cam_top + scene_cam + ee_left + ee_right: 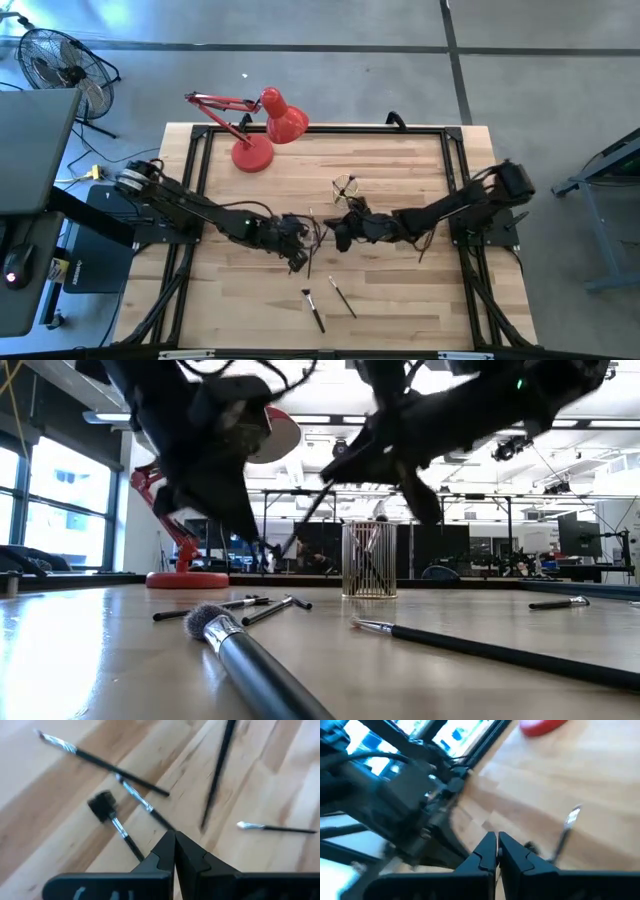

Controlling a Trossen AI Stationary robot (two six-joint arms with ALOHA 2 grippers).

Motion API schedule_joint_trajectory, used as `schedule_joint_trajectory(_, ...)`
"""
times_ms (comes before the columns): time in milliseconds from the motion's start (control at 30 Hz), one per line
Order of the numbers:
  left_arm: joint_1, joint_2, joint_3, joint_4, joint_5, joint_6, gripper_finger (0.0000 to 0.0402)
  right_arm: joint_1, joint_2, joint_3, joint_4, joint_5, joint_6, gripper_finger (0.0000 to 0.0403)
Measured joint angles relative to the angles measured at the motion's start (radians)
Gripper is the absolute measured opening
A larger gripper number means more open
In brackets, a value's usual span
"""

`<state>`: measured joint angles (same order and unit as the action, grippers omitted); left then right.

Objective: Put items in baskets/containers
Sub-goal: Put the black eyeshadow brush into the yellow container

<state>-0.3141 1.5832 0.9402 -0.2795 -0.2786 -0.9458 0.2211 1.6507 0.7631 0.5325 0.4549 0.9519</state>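
Note:
A small gold wire cup stands upright at mid-table with thin brushes in it. Both grippers hover over the table's middle, in front of the cup. My left gripper [298, 258] [174, 837] is shut; three brushes [107, 767] lie flat on the wood under it, and the handle of one [150, 810] runs below its tips. My right gripper [338, 236] [497, 839] is shut on a thin dark brush [310, 515] [216, 775] that slants in the air between the two grippers. My left gripper: its shut tips do not touch the brush handle below them. My right gripper has the dark brush by its upper end [332, 484], its fingers coming nearly level from the table's right. The brush hangs slanting down toward the left gripper, clear of the table. The wrist view does not show the contact.
A red desk lamp [262, 130] [185, 575] stands at the far left of the table. Two loose brushes [313, 310] [342, 298] lie near the front edge, and another [275, 827] lies by the left gripper. A black frame [320, 128] rims the table.

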Motion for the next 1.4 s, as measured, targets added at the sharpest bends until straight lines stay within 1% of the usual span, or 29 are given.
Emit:
schedule_joint_trajectory(133, 0.0, -0.078, -0.002, -0.127, -0.022, 0.002, 0.0001, -0.011, -0.151, 0.0, -0.143, 0.076, -0.114, 0.0001)
schedule_joint_trajectory(200, 0.0, -0.103, 0.002, -0.159, -0.023, 0.002, 0.0001, -0.026, -0.23, 0.0, -0.208, 0.121, -0.176, 0.0001)
schedule_joint_trajectory(267, 0.0, -0.132, -0.002, -0.235, -0.023, -0.001, 0.0001, -0.046, -0.31, 0.0, -0.272, 0.177, -0.235, 0.0001)
schedule_joint_trajectory(433, 0.0, -0.144, -0.002, -0.307, -0.024, -0.029, 0.0001, -0.115, -0.47, 0.0, -0.396, 0.308, -0.377, 0.0)
schedule_joint_trajectory(500, 0.0, -0.144, 0.0, -0.297, -0.02, -0.03, 0.0001, -0.148, -0.503, 0.0, -0.423, 0.323, -0.425, 0.0)
schedule_joint_trajectory(567, 0.0, -0.144, 0.0, -0.303, -0.019, -0.031, 0.0001, -0.182, -0.515, 0.002, -0.453, 0.309, -0.436, 0.0)
schedule_joint_trajectory(700, 0.0, -0.144, 0.0, -0.297, -0.026, -0.03, 0.0001, -0.227, -0.479, 0.001, -0.499, 0.22, -0.432, 0.0)
schedule_joint_trajectory(1033, 0.0, -0.144, 0.0, -0.294, -0.028, -0.031, 0.0001, -0.234, -0.27, 0.001, -0.46, 0.103, -0.437, 0.0002)
schedule_joint_trajectory(1133, 0.0, -0.144, 0.0, -0.289, -0.027, -0.031, 0.0001, -0.234, -0.215, 0.0, -0.404, 0.057, -0.464, 0.0016)
schedule_joint_trajectory(1233, 0.0, -0.144, 0.0, -0.289, -0.027, -0.035, 0.0001, -0.234, -0.18, 0.001, -0.387, 0.05, -0.48, 0.0036)
schedule_joint_trajectory(1400, 0.0, -0.144, 0.0, -0.289, -0.027, -0.057, 0.0001, -0.235, -0.182, 0.0, -0.388, 0.051, -0.473, 0.0071)
